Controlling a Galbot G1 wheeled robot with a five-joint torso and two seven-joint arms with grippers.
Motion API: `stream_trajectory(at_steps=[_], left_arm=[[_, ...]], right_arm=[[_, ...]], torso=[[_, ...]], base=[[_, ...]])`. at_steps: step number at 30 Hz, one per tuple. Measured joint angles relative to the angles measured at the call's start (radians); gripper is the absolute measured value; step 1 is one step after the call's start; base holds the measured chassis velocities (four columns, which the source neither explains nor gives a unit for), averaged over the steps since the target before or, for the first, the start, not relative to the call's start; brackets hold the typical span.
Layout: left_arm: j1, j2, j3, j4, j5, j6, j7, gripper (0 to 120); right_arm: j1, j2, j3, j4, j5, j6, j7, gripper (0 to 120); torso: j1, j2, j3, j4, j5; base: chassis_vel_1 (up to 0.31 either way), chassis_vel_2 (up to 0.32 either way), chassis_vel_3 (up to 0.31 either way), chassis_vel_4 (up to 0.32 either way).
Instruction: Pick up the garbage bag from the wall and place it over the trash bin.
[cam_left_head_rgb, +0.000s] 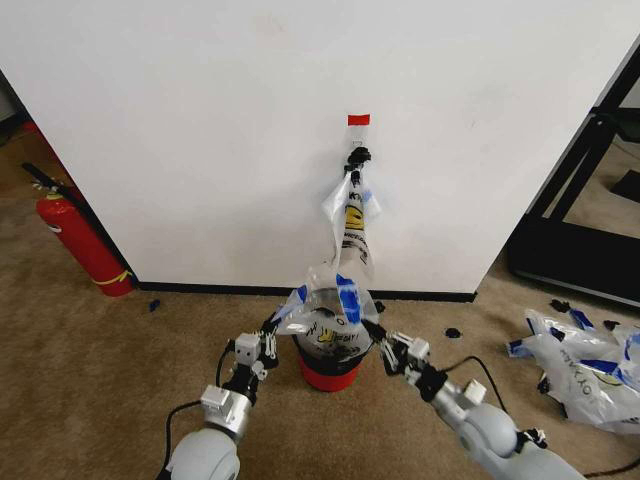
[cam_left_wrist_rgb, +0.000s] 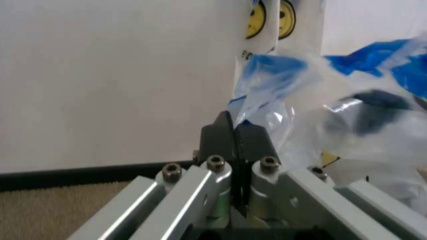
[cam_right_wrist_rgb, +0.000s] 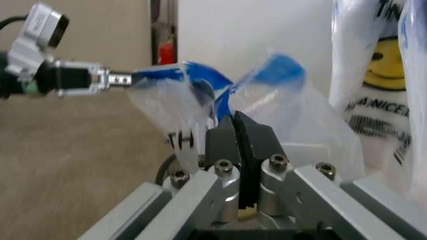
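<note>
Head view: my left pincer (cam_left_head_rgb: 272, 327) and right pincer (cam_left_head_rgb: 378, 340) each clamp the garbage bag (cam_left_head_rgb: 330, 310) rim on opposite sides, mouth stretched directly over the trash bin (cam_left_head_rgb: 330, 372) below the wall (cam_left_head_rgb: 200, 130).

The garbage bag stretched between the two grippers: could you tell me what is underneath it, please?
Under the garbage bag stands the trash bin; its red base shows, its opening is covered.
</note>
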Motion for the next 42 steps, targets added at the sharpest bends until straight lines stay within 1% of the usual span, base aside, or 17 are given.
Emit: stream_trajectory(at_steps=[1,4,6,8,11,16,17,20,23,24,26,28,30,33,37,39,42], left_arm=[[0.0,0.0,0.0,0.0,0.0,0.0,0.0,0],[0.054,0.002,0.001,-0.033,0.005,-0.007,-0.009,0],[0.083,0.006,0.0,-0.047,0.017,-0.007,-0.01,0],[0.12,0.011,0.001,-0.048,0.041,-0.01,-0.01,0],[0.134,0.014,0.004,-0.035,0.061,-0.016,-0.008,0],[0.132,0.006,0.013,0.03,0.084,-0.026,-0.008,0],[0.132,0.006,0.013,0.03,0.084,-0.026,-0.008,0],[0.125,-0.002,0.018,0.056,0.092,-0.034,-0.007,0],[0.094,-0.014,0.024,0.095,0.096,-0.041,-0.005,0],[0.094,-0.014,0.024,0.095,0.096,-0.041,-0.005,0],[0.072,-0.026,0.028,0.124,0.099,-0.044,-0.004,0],[0.054,-0.037,0.034,0.146,0.1,-0.047,0.0,0],[0.043,-0.046,0.039,0.165,0.109,-0.054,0.008,0],[0.041,-0.05,0.046,0.17,0.113,-0.06,0.012,0],[0.052,-0.048,0.048,0.15,0.114,-0.063,0.017,0],[0.059,-0.042,0.045,0.129,0.118,-0.063,0.019,0],[0.065,-0.037,0.039,0.114,0.125,-0.064,0.02,0]], right_arm=[[0.0,0.0,0.0,0.0,0.0,0.0,0.0,0],[-0.06,-0.071,0.038,0.011,0.055,0.015,-0.099,0],[-0.078,-0.093,0.047,0.011,0.073,0.019,-0.139,0],[-0.081,-0.104,0.049,-0.003,0.084,0.02,-0.178,0],[-0.08,-0.106,0.05,-0.024,0.085,0.02,-0.203,0],[-0.056,-0.08,0.048,-0.135,0.082,0.028,-0.254,0],[-0.056,-0.08,0.048,-0.135,0.082,0.028,-0.254,0],[-0.039,-0.056,0.045,-0.214,0.071,0.047,-0.266,0],[-0.013,-0.015,0.037,-0.277,0.063,0.067,-0.23,0],[-0.013,-0.015,0.037,-0.277,0.063,0.067,-0.23,0],[0.011,0.019,0.029,-0.315,0.059,0.083,-0.195,0],[0.036,0.06,0.019,-0.345,0.054,0.1,-0.153,0],[0.056,0.096,0.011,-0.367,0.052,0.108,-0.118,0],[0.072,0.121,0.005,-0.385,0.048,0.118,-0.103,0],[0.066,0.119,0.004,-0.367,0.046,0.117,-0.109,0],[0.043,0.087,0.017,-0.316,0.08,0.089,-0.169,0],[0.037,0.023,0.055,-0.258,0.114,0.056,-0.298,0]], torso=[[0.0,0.0,0.0,0.0,0.0],[0.0,0.0,0.0,-0.0003,0.0003],[0.0,0.0,0.0,-0.0004,0.0002],[0.0,0.0,0.0,0.0001,0.0006],[0.0,0.0,0.0,0.0001,0.0004],[0.0,0.0,0.0,0.0,0.0004],[0.0,0.0,0.0,0.0,0.0004],[0.0,0.0,0.0,-0.0001,0.0003],[0.0,0.0,0.0,-0.0002,0.0003],[0.0,0.0,0.0,-0.0002,0.0003],[0.0,0.0,0.0,-0.0002,0.0],[0.0,0.0,0.0,-0.0001,0.0005],[0.0,0.0,0.0,-0.0001,0.0],[0.0,0.0,0.0,0.0,0.0003],[0.0,0.0,0.0,0.0001,0.0004],[0.0,0.0,0.0,-0.0002,0.0007],[0.0,0.0,0.0,-0.0005,-0.0007]], base=[[0.0,0.0,0.0,0.0],[0.0,0.0,0.0,0.0],[0.0,0.0,0.0,0.0],[0.0,0.0,0.0,0.0],[0.0,0.0,0.0,0.0],[0.0,0.0,0.0,0.0],[0.0,0.0,0.0,0.0],[0.0,0.0,0.0,0.0],[0.0,0.0,0.0,0.0],[0.0,0.0,0.0,0.0],[0.0,0.0,0.0,0.0],[0.0,0.0,0.0,0.0],[0.0,0.0,0.0,0.0],[0.0,0.0,0.0,0.0],[0.0,0.0,0.0,0.0],[0.0,0.0,0.0,0.0],[0.0,0.0,0.0,0.0]])
